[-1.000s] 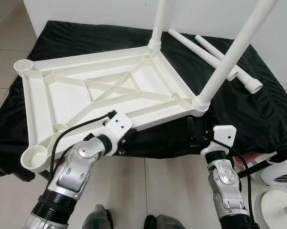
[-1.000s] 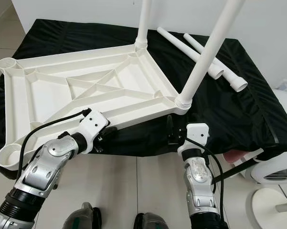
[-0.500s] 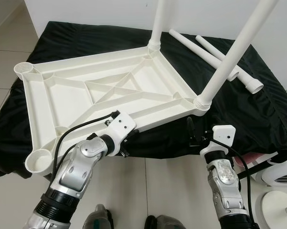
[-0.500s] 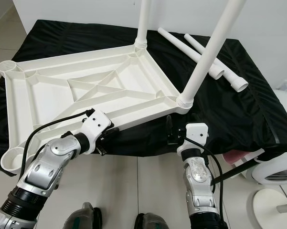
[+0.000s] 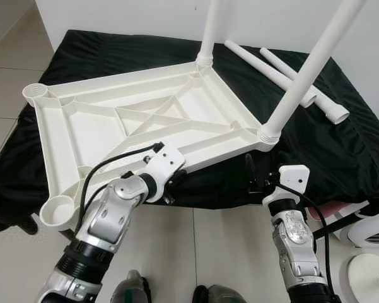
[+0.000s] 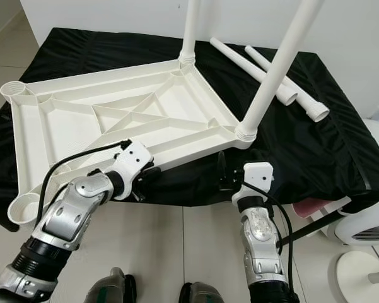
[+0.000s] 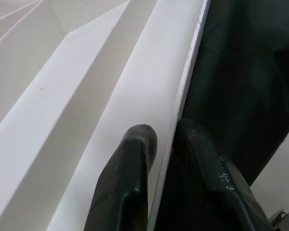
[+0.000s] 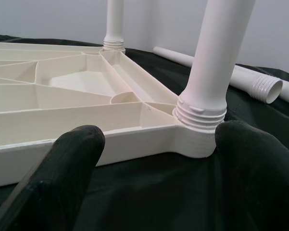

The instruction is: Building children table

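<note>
An upturned white table top (image 5: 145,120) lies on a black-draped surface (image 5: 340,151). Two white legs stand screwed into its right corners, one at the back (image 5: 209,28) and one nearer (image 5: 303,69). Its left corner sockets (image 5: 36,95) (image 5: 58,211) hold nothing. Two loose legs (image 5: 271,69) (image 5: 309,85) lie at the back right. My left gripper (image 7: 166,132) is shut on the table top's near rim, one finger on each side. My right gripper (image 8: 161,137) is open, low in front of the near right corner, touching nothing.
The black cloth hangs over the front edge, ending well above a tiled floor. A white appliance and a round white base (image 5: 366,271) stand on the floor at the right. A white wall runs close behind the surface. My feet (image 5: 132,290) are just below the front edge.
My left gripper has moved to the right while holding the rim, and the table top's left end has swung slightly rightward with it. The right arm has barely moved.
</note>
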### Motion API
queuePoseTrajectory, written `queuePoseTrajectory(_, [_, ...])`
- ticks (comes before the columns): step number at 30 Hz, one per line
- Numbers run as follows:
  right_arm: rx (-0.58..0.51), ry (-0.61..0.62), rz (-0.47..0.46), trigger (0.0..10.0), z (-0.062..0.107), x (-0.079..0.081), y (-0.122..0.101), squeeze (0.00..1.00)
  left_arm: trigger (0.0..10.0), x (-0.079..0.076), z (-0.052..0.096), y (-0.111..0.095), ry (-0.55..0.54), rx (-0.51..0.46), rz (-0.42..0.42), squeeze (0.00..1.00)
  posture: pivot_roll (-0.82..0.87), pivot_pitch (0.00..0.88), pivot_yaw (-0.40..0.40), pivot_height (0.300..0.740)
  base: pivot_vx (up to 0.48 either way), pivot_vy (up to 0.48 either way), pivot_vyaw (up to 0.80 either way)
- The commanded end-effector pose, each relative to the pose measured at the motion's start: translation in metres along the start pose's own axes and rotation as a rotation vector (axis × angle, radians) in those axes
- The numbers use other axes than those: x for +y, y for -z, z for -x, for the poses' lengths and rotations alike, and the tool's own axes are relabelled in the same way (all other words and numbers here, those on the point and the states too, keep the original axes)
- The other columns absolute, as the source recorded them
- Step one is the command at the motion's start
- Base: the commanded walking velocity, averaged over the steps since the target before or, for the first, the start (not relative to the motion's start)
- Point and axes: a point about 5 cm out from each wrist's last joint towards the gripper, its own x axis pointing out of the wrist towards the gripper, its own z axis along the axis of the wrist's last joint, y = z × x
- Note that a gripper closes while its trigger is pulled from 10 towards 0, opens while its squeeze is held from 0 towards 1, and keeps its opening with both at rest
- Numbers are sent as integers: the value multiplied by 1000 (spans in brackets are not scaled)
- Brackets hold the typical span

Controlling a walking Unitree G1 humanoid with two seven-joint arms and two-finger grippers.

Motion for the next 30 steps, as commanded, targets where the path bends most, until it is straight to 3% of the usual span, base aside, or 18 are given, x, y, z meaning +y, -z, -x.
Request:
queuePoseTrajectory(1, [10,15,6,10000,2,-2,1,0,10000,7,-3,10,-162,68,14,0,26,66,-51,740,0,0,0])
queuePoseTrajectory(2, [10,15,6,10000,2,-2,1,0,10000,7,-3,10,-162,68,14,0,26,66,-51,740,0,0,0])
queuePoseTrajectory(3, [10,15,6,10000,2,-2,1,0,8196,8,-4,10,-173,77,29,0,26,66,-50,740,0,0,0])
queuePoseTrajectory(4, [10,15,6,10000,2,-2,1,0,8196,8,-4,10,-173,77,29,0,26,66,-50,740,0,0,0])
queuePoseTrajectory(5, [9,16,5,10000,2,-2,1,0,3725,10,-4,10,-188,83,43,0,25,66,-49,740,0,0,0])
queuePoseTrajectory(6, [9,17,5,10000,2,-2,1,0,0,12,-6,10,-210,94,67,0,24,69,-49,740,0,0,0])
queuePoseTrajectory(10, [9,18,3,10000,3,-1,0,0,0,16,-7,11,-242,111,109,0,23,69,-48,740,0,0,0])
queuePoseTrajectory(11, [9,20,3,10000,3,-1,0,0,4235,21,-9,11,-285,129,127,0,22,69,-47,740,0,0,0])
queuePoseTrajectory(13, [9,21,3,10000,3,-2,0,0,4000,23,-10,10,-299,132,125,0,22,69,-47,740,0,0,0])
queuePoseTrajectory(15, [9,24,3,10000,2,-2,0,0,7922,26,-11,9,-331,142,111,0,22,68,-47,740,0,0,0])
queuePoseTrajectory(16, [9,24,3,10000,2,-2,0,0,7922,26,-11,9,-331,142,111,0,22,68,-47,740,0,0,0])
queuePoseTrajectory(17, [8,24,4,10000,2,-2,0,0,10000,27,-13,8,-349,152,107,0,22,68,-47,740,0,0,0])
queuePoseTrajectory(25, [7,26,2,10000,2,-2,-1,0,10000,35,-17,3,-462,172,105,0,22,70,-48,740,0,0,0])
queuePoseTrajectory(29, [7,26,-3,10000,2,0,-1,0,10000,49,-19,-9,-662,181,126,0,24,73,-50,740,0,0,0])
queuePoseTrajectory(30, [7,26,-3,10000,2,0,-1,0,10000,49,-19,-9,-662,181,126,0,24,73,-50,740,0,0,0])
